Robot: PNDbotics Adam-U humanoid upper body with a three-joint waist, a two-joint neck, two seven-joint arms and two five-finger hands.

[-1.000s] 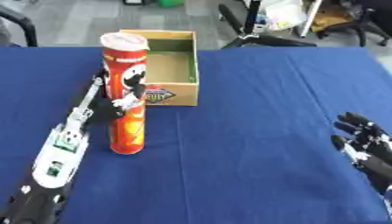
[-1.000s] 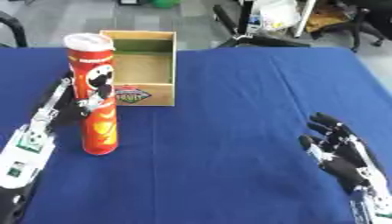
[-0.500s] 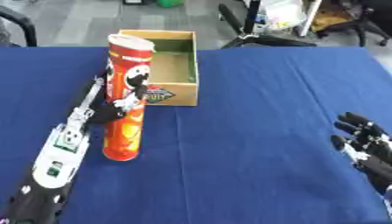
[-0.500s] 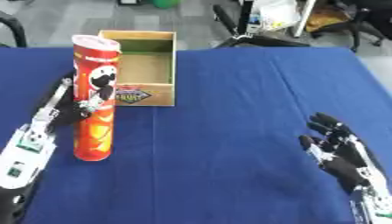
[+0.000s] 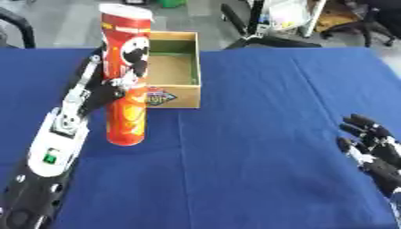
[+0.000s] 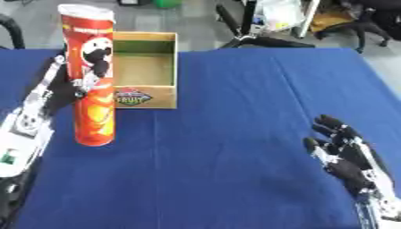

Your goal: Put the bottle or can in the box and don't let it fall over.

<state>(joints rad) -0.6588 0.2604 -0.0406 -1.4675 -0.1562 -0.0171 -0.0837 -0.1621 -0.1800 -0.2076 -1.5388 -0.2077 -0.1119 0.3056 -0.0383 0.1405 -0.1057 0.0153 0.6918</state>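
**Red can gripped, not yet boxed**

Red-and-orange can (image 5: 125, 76) upright in left hand (image 5: 106, 87), fingers curled round its middle. Still outside cardboard box (image 5: 174, 67), just in front of it, towards the left; lift over the wall and upright release remaining. Label writing unreadable. Right hand (image 6: 344, 154) idle at four o'clock, fingers spread.

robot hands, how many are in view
2: the left robot hand curls round the tall red can in front of the box; the right robot hand rests open, lower right.
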